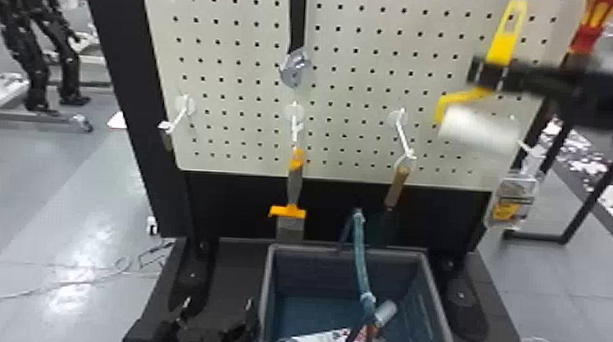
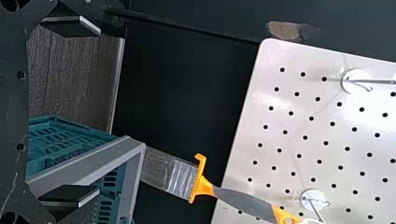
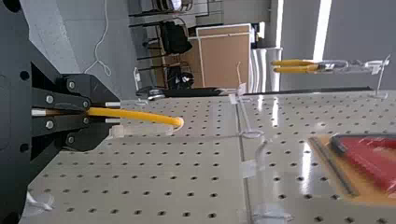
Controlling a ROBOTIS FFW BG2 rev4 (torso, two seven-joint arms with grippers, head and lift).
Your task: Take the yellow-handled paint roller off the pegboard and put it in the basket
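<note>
Notably, carry handle (image 1: pixel 361 261) spans basket (image 1: pixel 264 291); scraper (image 1: pixel 294 185) hangs behind.

The right gripper (image 1: pixel 480 75) is raised, its fingers closed on the paint roller's handle; the left gripper (image 1: pixel 218 304) sits low, fingers apart

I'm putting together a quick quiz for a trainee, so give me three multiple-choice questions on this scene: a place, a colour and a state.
1. Where is the paint roller?
A) in the basket
B) in the right gripper
C) on the floor

2. What colour is the roller's sleeve?
A) red
B) green
C) white

3. How is the left gripper?
A) open and empty
B) fully closed
C) closed on a tool

Answers:
1. B: the yellow handle sits between that gripper's fingers.
2. C: the head view shows a white cylinder.
3. A: the left wrist view shows its fingers wide apart, gripping nothing.
</note>
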